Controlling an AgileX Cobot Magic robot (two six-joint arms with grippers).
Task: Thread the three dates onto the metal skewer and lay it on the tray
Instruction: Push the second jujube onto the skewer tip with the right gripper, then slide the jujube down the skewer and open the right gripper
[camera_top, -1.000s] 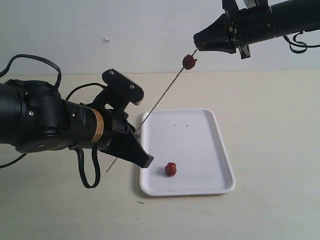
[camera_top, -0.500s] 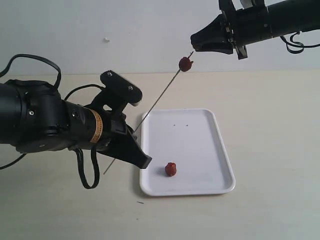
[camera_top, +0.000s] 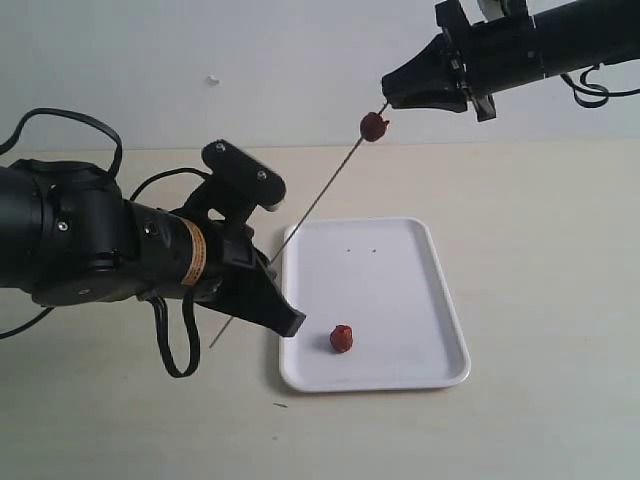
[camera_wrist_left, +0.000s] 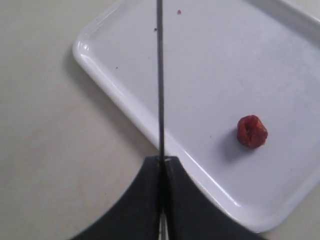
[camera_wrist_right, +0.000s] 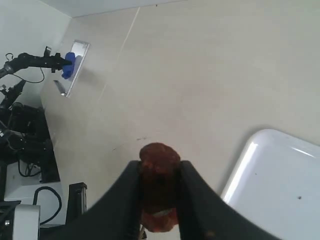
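left end effector clamps metal skewer | right end effector pinches date, 12 o'clock of tray | risk: skewer flexes, date drops

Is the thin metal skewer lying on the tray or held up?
Held up, tilted: the thin metal skewer is clamped low by the left gripper, one wrinkled red-brown date near its upper end, clear of the white tray.
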